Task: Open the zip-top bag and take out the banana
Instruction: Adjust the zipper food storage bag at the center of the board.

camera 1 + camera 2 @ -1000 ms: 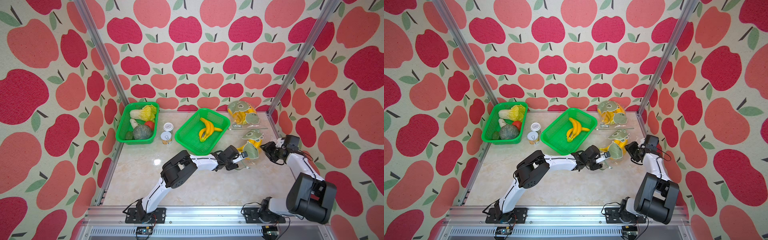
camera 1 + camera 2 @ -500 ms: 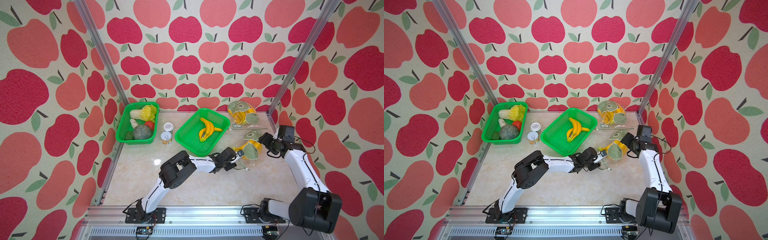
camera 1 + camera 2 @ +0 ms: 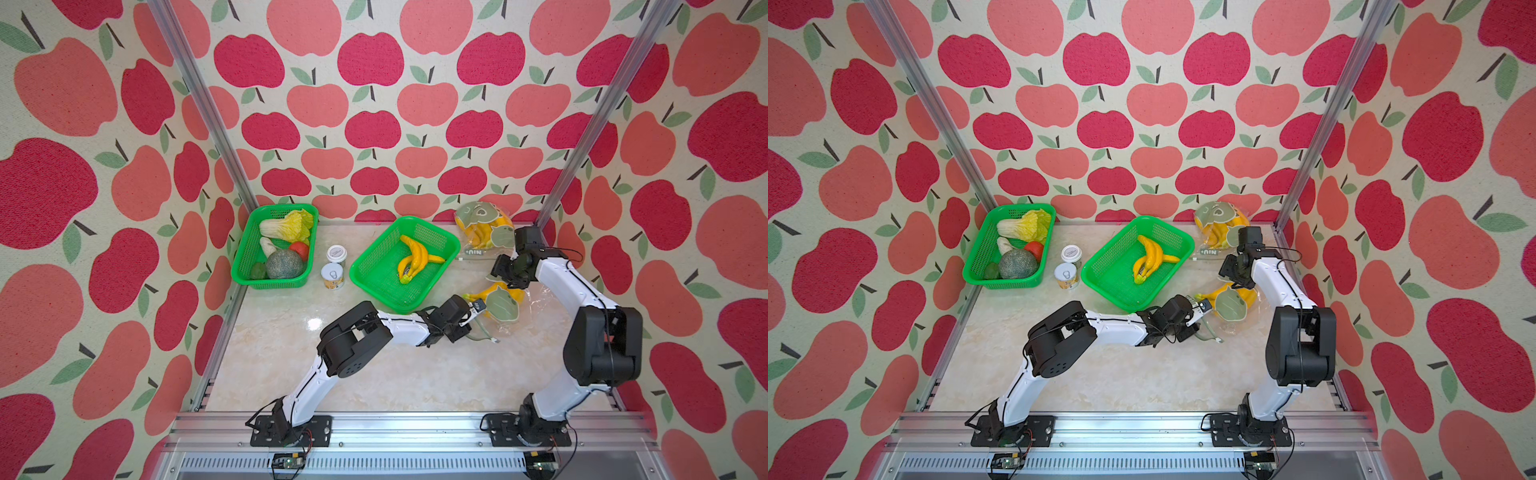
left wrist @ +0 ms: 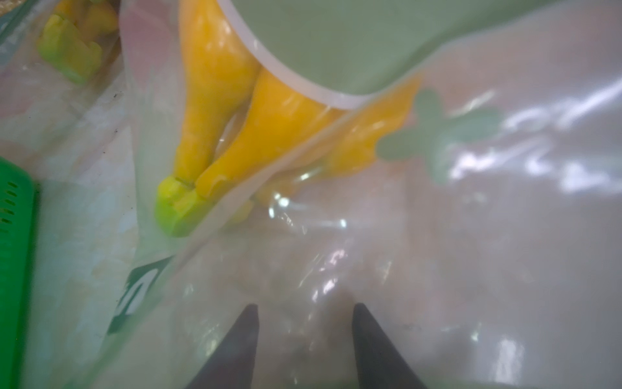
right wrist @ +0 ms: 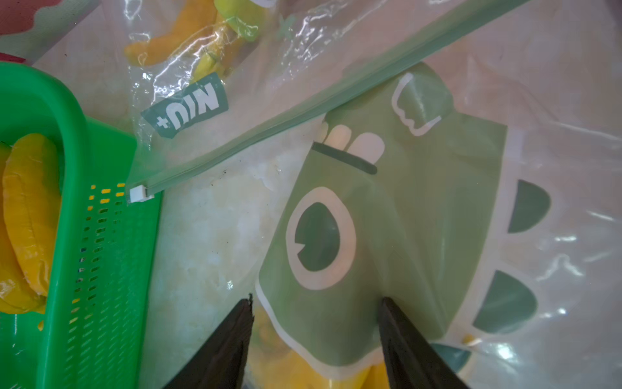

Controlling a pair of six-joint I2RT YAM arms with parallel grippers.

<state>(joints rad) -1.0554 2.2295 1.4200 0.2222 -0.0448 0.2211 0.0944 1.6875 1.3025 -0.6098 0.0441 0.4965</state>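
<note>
Status: early, nothing delivered. The zip-top bag (image 3: 505, 305) lies on the surface (image 3: 374, 374) toward the right wall, near the green basket (image 3: 373, 296). The banana (image 4: 232, 128) is inside it behind film, as far as I can see. My left gripper (image 4: 304, 304): jaws partway apart at the bag's near end, film across the gap, no sure grip. My right gripper (image 5: 316, 298): jaws wide over the printed panel, nothing confirmed held. Zip strip (image 3: 485, 338) curls loose; open vs. sealed, can't tell. Remaining, imo: confirm opening, extract banana.
</note>
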